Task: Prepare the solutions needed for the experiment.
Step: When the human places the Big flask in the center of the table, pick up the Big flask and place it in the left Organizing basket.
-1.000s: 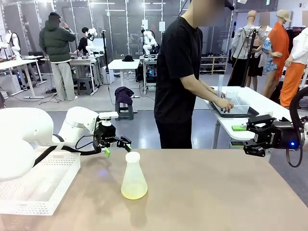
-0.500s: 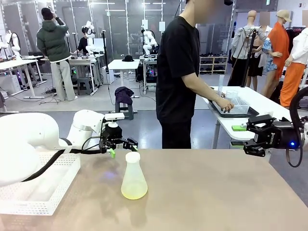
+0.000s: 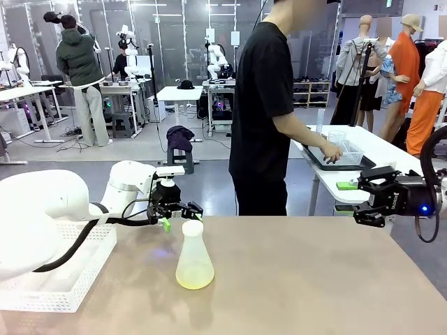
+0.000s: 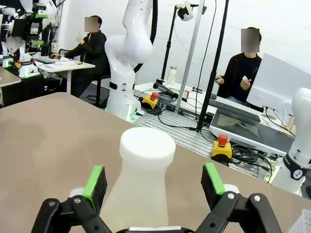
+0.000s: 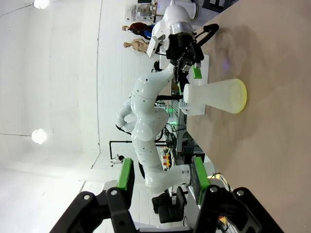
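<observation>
Solutions [image 3: 194,280] are sitting as a thin yellow-green layer in the flask [image 3: 193,255] mid-table near us. We're holding our L gripper [image 3: 177,213] w/ jaws apart just behind its neck; R gripper [image 3: 351,197] is hanging partly open off the table's right edge. Person [image 3: 267,112] is standing beyond.

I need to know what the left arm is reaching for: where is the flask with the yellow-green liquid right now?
The flask stands upright left of centre on the table, right of the white basket; the open left gripper is at its neck.
</observation>
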Available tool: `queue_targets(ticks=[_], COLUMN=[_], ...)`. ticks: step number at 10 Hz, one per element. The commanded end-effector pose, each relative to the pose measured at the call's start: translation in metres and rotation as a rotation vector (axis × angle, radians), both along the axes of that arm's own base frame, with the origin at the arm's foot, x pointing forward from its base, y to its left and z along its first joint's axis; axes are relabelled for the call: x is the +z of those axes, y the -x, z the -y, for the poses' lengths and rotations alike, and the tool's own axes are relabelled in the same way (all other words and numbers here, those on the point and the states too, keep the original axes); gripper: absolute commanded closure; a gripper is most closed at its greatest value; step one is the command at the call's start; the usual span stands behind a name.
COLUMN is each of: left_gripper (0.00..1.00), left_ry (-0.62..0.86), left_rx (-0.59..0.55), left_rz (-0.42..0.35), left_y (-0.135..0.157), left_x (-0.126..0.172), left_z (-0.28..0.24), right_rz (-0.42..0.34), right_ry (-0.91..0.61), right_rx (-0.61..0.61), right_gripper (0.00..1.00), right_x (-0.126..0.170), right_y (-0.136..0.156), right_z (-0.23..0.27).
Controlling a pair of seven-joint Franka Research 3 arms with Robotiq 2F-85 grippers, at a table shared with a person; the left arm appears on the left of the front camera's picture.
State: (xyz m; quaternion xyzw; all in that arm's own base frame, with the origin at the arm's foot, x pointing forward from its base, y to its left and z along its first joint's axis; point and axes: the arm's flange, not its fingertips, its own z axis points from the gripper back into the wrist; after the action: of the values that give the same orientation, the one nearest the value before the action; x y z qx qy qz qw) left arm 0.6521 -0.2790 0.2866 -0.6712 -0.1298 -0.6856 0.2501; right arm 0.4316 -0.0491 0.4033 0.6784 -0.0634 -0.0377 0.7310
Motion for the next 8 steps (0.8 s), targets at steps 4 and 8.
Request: queue_targets(ticks=[4, 8], left_gripper=[0.0, 0.0], left_ry=[0.0, 0.072], left_rx=[0.0, -0.019], left_rz=[0.0, 0.031], left_y=[0.0, -0.009], left_x=[0.0, -0.013], left_z=[0.0, 0.008], right_rz=[0.006, 0.006], right_ry=[-0.014, -0.014], right_rx=[-0.002, -0.002], right_gripper=[0.4, 0.4], right_x=[0.001, 0.001], right_y=[-0.001, -0.001], right_z=[0.0, 0.0])
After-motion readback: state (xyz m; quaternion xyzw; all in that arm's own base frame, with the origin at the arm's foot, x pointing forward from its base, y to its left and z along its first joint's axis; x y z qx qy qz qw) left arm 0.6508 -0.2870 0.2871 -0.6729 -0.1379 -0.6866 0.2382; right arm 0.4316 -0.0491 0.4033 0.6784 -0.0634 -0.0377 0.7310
